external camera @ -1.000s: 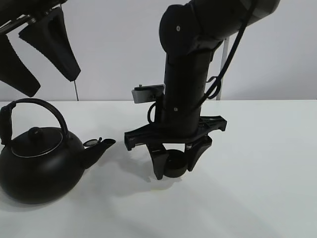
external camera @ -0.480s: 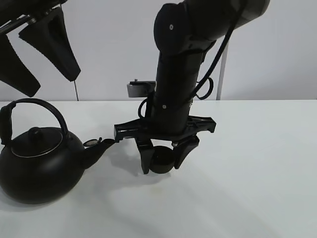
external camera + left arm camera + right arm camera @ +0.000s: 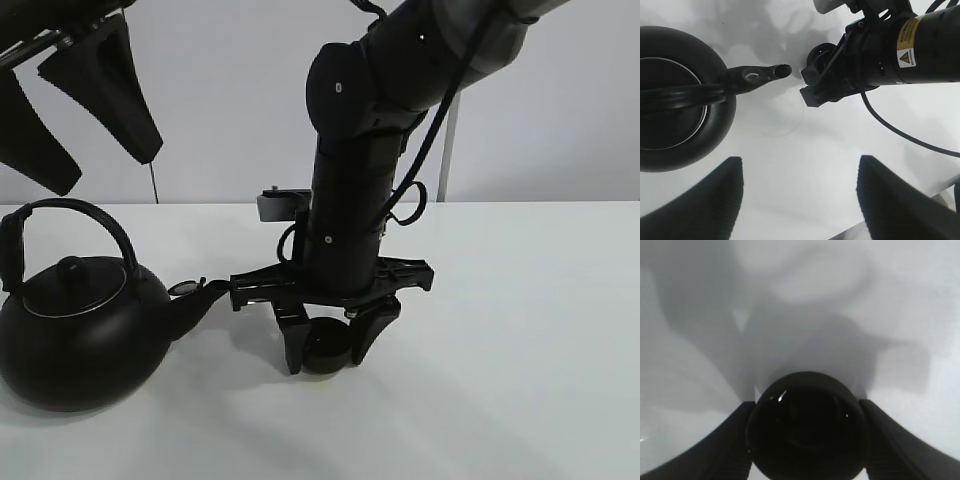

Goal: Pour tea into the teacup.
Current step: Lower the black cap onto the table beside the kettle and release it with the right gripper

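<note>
The small black teacup sits low over the white table, held between the fingers of my right gripper, a little right of the kettle's spout. In the right wrist view the teacup fills the gap between the two fingers. The big black kettle with arched handle stands on the table at the left, spout pointing right. In the left wrist view the spout ends close to the right gripper. My left gripper hangs open high above the kettle, empty. No tea stream is visible.
The white table runs wide to the right and front. A white wall stands behind. The right arm rises over the table's middle.
My right gripper has carried the teacup leftward toward the kettle's spout and slightly lower. The kettle and the left gripper have not moved.
</note>
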Robot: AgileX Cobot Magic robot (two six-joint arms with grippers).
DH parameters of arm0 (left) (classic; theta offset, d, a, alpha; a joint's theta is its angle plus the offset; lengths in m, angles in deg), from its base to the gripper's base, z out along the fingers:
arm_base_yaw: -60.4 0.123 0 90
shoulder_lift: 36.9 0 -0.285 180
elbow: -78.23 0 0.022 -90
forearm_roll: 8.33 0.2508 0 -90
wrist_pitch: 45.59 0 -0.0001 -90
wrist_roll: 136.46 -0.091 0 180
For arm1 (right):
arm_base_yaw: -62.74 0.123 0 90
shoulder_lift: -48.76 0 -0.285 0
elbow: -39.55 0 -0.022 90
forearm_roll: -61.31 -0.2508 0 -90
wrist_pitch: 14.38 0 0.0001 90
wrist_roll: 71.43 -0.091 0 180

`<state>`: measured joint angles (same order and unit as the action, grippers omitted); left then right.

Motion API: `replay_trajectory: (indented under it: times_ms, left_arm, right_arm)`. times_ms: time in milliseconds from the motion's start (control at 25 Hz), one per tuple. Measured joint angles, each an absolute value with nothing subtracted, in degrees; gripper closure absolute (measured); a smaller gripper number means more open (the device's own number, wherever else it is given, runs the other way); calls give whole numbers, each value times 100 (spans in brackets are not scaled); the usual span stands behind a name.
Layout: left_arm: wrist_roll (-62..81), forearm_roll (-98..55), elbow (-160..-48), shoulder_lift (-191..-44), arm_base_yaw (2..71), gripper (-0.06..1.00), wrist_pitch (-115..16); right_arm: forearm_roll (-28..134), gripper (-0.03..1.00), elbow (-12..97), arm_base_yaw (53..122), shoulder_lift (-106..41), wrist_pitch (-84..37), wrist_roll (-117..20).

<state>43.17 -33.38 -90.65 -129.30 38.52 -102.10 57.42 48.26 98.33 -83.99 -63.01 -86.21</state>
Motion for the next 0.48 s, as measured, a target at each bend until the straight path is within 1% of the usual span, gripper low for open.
replay_trajectory:
  times_ms: [240, 360, 480]
  left_arm:
    - [4317, -3338, -9065, -12930, 3852, 47, -10210]
    - [4317, -3338, -9065, -12930, 3852, 47, -10210]
    - [4317, -3338, -9065, -12930, 3852, 47, -10210]
  right_arm:
    - [5731, 57, 4826, 9833, -8399, -6446, -8621]
    - [5725, 50, 4826, 9833, -8399, -6470, -8621]
    - [5725, 47, 4826, 9833, -8399, -6510, -8621]
